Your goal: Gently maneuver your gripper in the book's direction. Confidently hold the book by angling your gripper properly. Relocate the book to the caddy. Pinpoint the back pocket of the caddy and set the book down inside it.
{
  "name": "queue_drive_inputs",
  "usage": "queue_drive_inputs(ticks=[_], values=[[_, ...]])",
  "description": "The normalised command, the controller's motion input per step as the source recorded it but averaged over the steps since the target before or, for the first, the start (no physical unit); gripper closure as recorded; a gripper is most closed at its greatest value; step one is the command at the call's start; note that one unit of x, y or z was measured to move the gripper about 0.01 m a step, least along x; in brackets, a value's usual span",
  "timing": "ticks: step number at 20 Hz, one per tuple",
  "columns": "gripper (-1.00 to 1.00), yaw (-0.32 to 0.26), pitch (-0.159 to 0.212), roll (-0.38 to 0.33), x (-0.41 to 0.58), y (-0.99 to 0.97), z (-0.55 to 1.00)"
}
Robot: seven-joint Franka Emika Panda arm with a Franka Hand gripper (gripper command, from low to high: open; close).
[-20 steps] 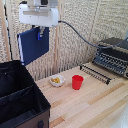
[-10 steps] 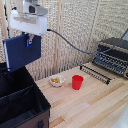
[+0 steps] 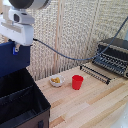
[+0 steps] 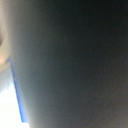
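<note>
Above the caddy [image 3: 22, 102], gripper [image 3: 16, 49] clamped on the upright book [image 3: 11, 59]; no legible writing anywhere

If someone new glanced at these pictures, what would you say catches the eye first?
First, the white blocky gripper at the exterior view's upper left, carrying the thin dark navy-blue book above the large black fabric caddy. Next, the small red cup stands out on the pale wooden table, beside a little white bowl. A dark metal toaster oven sits at the exterior view's right.
</note>
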Motion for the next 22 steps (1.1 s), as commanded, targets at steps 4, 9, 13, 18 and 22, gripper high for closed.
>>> queue_drive_inputs(ticks=[4,9,13,18,22], values=[[1.00,-0.003,-0.004,0.064,0.638,0.28,0.41],[1.00,0.075,0.007,0.129,0.720,-0.23,0.07],[1.00,0.048,0.067,0.015,0.386,-0.09,-0.02],[-1.00,-0.077,0.099,-0.011,0.027,0.07,0.04],[-1.00,-0.227,0.064,-0.008,0.064,0.06,0.19]])
